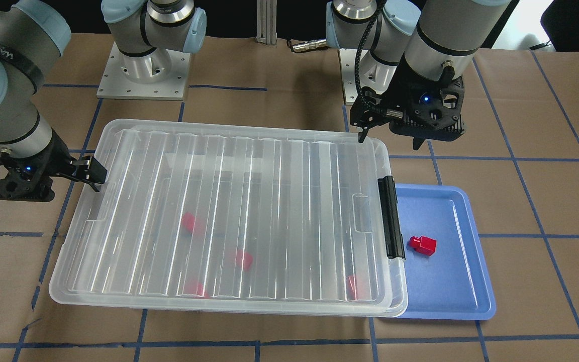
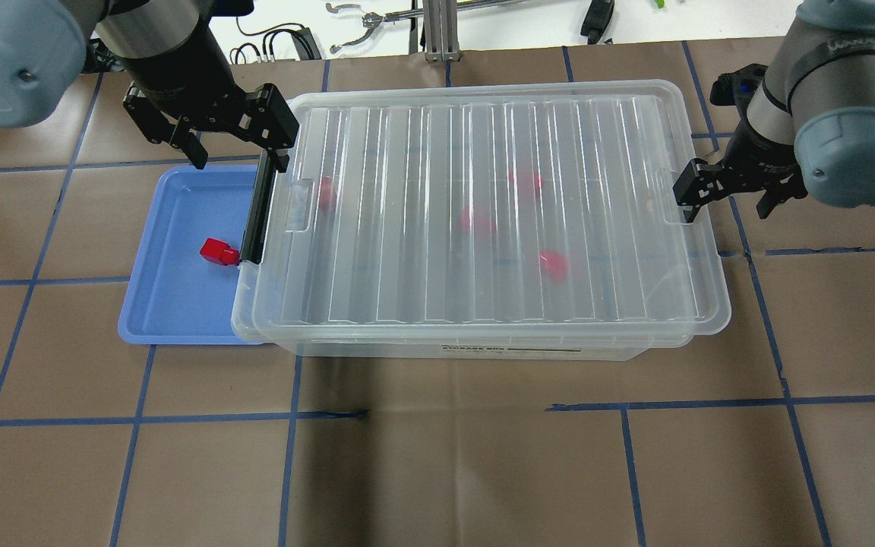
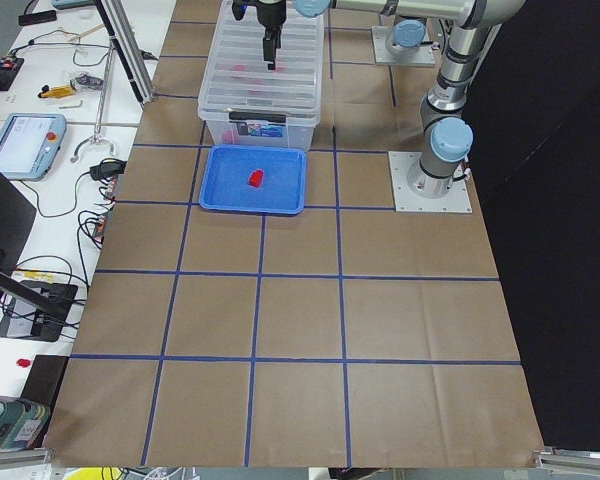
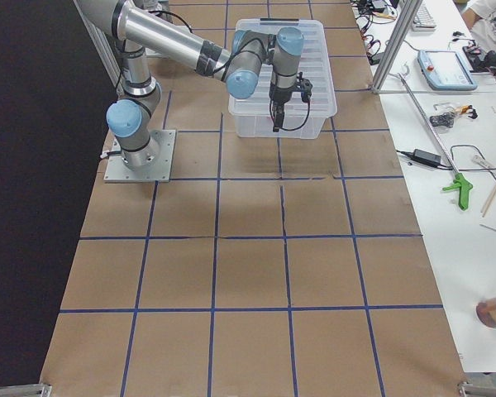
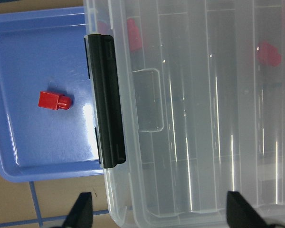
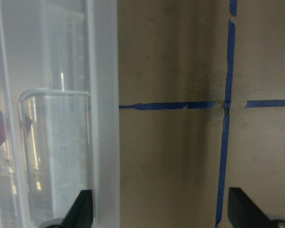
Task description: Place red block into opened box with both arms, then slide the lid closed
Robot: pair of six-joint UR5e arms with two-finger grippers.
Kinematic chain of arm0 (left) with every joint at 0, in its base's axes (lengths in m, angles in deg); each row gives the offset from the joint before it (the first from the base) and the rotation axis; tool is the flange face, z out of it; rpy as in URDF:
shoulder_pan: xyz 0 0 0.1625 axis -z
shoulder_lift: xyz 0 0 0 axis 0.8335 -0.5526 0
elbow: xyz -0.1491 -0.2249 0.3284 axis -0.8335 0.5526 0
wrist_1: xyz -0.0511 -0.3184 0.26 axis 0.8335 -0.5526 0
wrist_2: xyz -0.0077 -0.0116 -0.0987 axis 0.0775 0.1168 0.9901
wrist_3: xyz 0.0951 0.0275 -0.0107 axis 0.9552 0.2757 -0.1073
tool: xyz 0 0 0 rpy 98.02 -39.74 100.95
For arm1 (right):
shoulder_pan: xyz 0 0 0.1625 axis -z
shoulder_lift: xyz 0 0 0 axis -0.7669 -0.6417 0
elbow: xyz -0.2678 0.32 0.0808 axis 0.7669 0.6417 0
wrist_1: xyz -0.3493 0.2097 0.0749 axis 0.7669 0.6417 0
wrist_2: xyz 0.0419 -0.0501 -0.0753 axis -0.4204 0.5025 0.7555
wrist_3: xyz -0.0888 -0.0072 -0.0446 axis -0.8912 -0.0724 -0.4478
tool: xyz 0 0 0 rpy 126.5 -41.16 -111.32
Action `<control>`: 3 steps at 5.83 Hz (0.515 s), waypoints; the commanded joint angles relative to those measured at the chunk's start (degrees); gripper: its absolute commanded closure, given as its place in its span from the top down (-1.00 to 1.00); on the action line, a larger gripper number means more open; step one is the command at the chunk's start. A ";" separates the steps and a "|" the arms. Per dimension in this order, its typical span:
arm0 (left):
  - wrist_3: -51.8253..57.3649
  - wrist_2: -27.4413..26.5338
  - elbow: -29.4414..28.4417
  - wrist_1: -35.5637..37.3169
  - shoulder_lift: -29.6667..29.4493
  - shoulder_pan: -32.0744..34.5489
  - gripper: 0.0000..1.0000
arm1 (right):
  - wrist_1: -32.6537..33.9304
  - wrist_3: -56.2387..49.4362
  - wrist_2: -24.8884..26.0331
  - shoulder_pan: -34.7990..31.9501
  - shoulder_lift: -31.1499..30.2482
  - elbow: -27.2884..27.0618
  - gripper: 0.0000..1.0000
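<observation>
Clr ribbed lid (image 1: 229,201) atop box (image 2: 483,351), slightly offset; red block (image 1: 422,245) on blue tray (image 1: 450,301) alongside.

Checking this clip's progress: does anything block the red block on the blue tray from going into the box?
Yes. The lid lies over nearly the whole box, so the red block on the blue tray has no opening. Nothing visible stands between the left hand and that block.

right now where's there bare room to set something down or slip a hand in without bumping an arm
Widest free patches: the brown paper beyond the blue tray and well past the box's other end. The blue tray also has bare floor around its single red block. Crowded: the black clip end, where the left gripper hangs open, and the lid's opposite end, by the open right gripper.
</observation>
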 commanded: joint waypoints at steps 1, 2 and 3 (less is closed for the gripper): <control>0.00 0.00 0.00 -0.09 0.00 0.00 0.97 | 0.14 -4.04 0.33 3.08 0.10 0.03 1.00; 0.00 0.00 0.00 0.00 0.00 0.00 0.97 | 0.23 -5.19 0.33 4.75 0.10 0.03 1.00; 0.00 0.00 0.00 0.00 0.00 0.00 0.97 | 0.23 -5.72 0.33 6.42 0.18 0.03 1.00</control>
